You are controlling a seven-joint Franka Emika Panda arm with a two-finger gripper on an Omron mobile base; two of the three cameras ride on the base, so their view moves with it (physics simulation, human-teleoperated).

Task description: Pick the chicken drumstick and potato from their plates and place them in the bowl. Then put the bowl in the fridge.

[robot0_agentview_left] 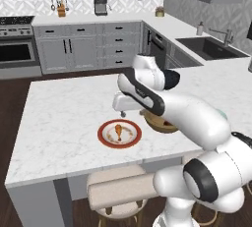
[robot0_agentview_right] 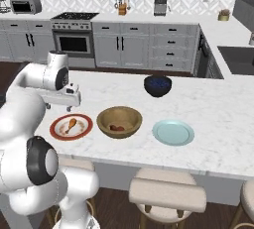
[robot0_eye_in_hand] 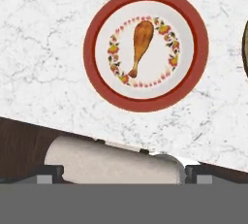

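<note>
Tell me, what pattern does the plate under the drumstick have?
White plate with a broad red rim and a ring of small fruit motifs, clearest in the hand view.

text: none legible — labels: none — brands, numbers, signs: none

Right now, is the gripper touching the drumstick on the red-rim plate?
Apart. The hand view looks down on the chicken drumstick, which lies alone on the red-rimmed plate with no fingertips near it. In the left base view the hand sits above the plate.
</note>
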